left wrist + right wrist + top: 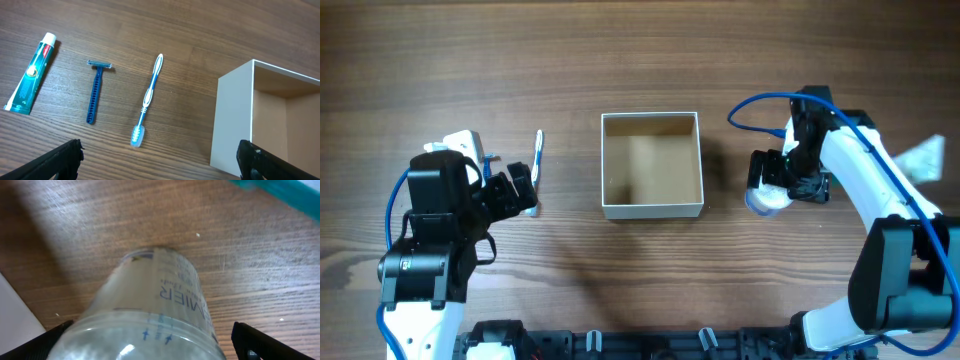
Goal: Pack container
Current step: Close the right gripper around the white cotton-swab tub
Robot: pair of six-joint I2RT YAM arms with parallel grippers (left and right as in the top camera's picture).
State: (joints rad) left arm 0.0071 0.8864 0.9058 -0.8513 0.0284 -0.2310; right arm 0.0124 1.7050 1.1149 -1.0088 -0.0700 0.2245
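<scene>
While the left hand gapes empty, the right hand stands wide open astride a clear bottle.

matt cardbd container, wood-grain table, clr plastic bottle

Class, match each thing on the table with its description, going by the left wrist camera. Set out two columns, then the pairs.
Things
1. toothpaste
2. razor
3. toothbrush
4. box

Descriptions
a. white walls, brown inside
b. dark blue handle, lies between two other toiletries
c. teal tube with a white cap
d. white and blue, the toiletry nearest the box

Pairs: 1-c, 2-b, 3-d, 4-a
</scene>
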